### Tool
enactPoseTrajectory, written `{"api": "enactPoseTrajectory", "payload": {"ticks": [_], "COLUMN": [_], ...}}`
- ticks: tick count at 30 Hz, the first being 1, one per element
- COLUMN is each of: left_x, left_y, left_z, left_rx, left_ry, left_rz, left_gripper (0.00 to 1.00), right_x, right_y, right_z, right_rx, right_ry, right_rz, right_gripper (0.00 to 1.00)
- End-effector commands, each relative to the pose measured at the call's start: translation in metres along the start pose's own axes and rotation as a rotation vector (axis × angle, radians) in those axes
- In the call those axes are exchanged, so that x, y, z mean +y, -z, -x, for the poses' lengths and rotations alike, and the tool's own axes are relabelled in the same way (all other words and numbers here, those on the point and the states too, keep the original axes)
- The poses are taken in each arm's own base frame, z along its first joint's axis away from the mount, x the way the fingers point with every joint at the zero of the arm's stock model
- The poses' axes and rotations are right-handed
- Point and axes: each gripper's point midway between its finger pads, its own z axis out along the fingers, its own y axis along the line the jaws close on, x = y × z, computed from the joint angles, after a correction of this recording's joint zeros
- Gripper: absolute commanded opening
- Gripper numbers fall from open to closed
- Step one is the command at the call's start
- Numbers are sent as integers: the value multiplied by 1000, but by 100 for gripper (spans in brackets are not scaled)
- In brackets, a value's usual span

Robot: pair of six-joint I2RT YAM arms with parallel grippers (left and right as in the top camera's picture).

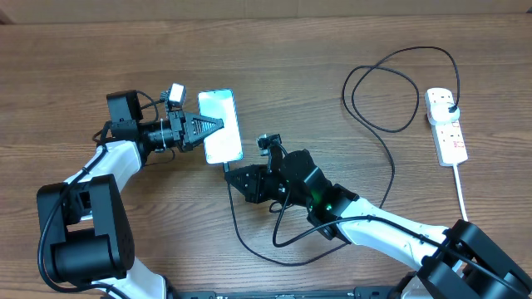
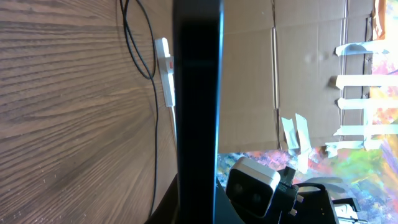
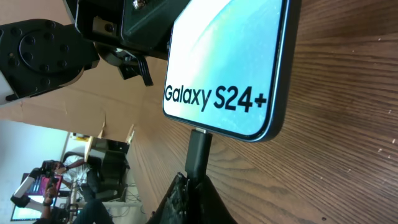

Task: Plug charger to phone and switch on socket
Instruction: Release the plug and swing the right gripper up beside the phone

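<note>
Overhead: the left gripper [image 1: 213, 126] clamps the phone [image 1: 223, 116], centre-left; the right gripper [image 1: 233, 175] sits just below; left wrist: the socket [image 2: 165, 70] lies upper left; right wrist: that gripper pinches the charger [image 3: 198, 152] tip at the phone's lower edge; we should press straight, untwisted.

Overhead, the left arm [image 1: 116, 158] at 8 o'clock and the right arm [image 1: 391, 234] at 5 o'clock both have glossy white shells joined by boxy black motor housings, with thin black cables [image 1: 150, 100] alongside. The left end effector [image 1: 218, 125] and right end effector [image 1: 231, 172] are black with tapered wedge-shaped fingers [image 1: 198, 127], each carrying a small silver-grey camera [image 1: 176, 93]. A green light [image 1: 319, 198] glows on the right arm's black wrist.
</note>
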Motion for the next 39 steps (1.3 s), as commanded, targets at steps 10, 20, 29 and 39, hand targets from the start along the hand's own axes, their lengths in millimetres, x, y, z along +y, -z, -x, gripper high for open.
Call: {"api": "enactPoseTrajectory", "payload": {"ticks": [10,20,29,39], "left_x": [-8,-8,-10,-12], "left_y": [-10,-10,-20,-27], "left_z": [-25,-25,-31,-35], "left_rx": [91,91,122,146], "left_ry": [44,44,42,12], "left_rz": [-97,-97,-101,-107], "left_gripper": [4,4,4,4], "right_x": [18,8,-24,-27], "right_y": [15,28,58,56], "right_z": [87,82,62,36], "right_rx": [-267,-109,126,217], "right_ry": [63,29,-173,-128], "right_rz": [-24,56,92,80], "right_gripper": [92,100,100,100]}}
